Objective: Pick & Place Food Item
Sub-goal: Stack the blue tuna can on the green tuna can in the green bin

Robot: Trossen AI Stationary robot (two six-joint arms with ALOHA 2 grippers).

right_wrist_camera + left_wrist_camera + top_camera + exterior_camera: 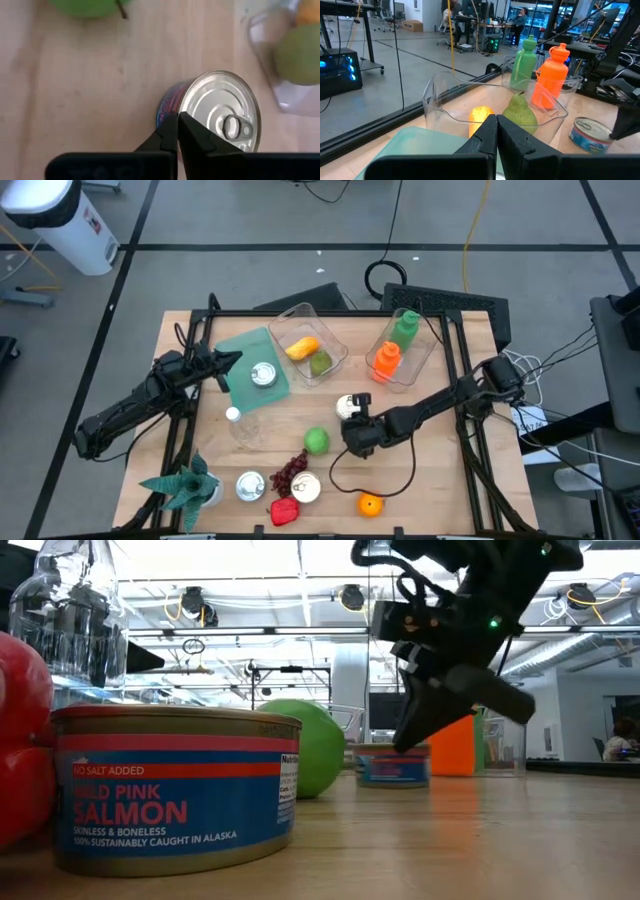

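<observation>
Wooden table (440,480) strewn with food stands on a taped grey floor. Right gripper (352,423), fingers together, hovers beside a tin can (346,405) mid-table; left gripper (228,361), fingers together, waits over a teal board (240,350).

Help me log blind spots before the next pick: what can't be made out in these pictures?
- Right gripper: high view, its body hides the fingers; contact with the can unclear.
- Can label: right wrist view, mostly turned away.
- Red item: low view, cut off by the edge.
- People beyond the table: left wrist view, too small.
</observation>
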